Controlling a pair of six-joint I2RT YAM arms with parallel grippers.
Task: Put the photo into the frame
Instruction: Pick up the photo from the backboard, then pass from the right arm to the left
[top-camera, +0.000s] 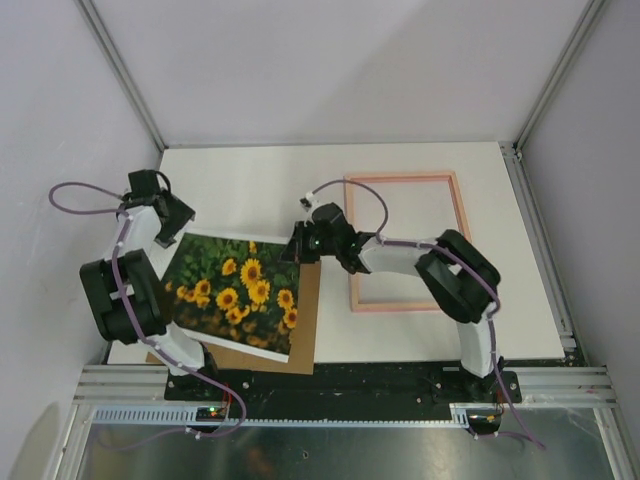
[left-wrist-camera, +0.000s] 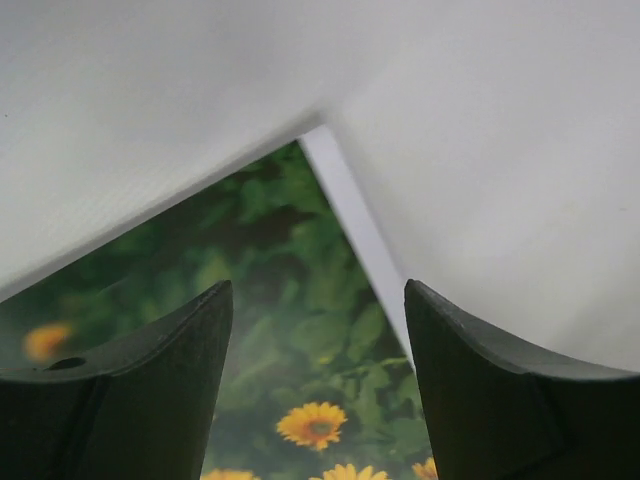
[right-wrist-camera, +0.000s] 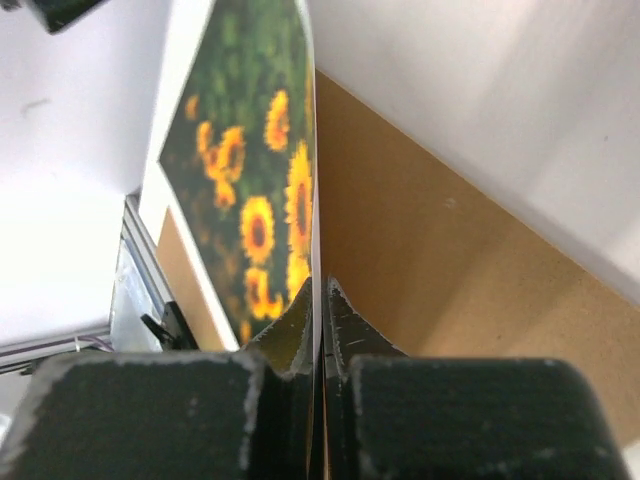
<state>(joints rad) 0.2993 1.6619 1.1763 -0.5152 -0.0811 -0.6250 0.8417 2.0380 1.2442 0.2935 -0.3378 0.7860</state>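
Note:
The photo (top-camera: 235, 290), sunflowers face up, lies over a brown backing board on the left half of the table. My right gripper (top-camera: 298, 245) is shut on the photo's right edge. In the right wrist view the print (right-wrist-camera: 250, 180) runs edge-on between the closed fingertips of that gripper (right-wrist-camera: 322, 285). My left gripper (top-camera: 178, 225) hovers over the photo's far left corner. It is open (left-wrist-camera: 318, 285), with the leaves of the photo (left-wrist-camera: 290, 300) showing below the gap. The pink frame (top-camera: 400, 177) lies flat and empty on the right, under the right arm.
The brown backing board (top-camera: 305, 330) (right-wrist-camera: 420, 260) sticks out from under the photo on its right and near sides. Aluminium rails (top-camera: 340, 385) run along the near table edge. White enclosure walls and corner posts (top-camera: 550, 80) close in the back and sides.

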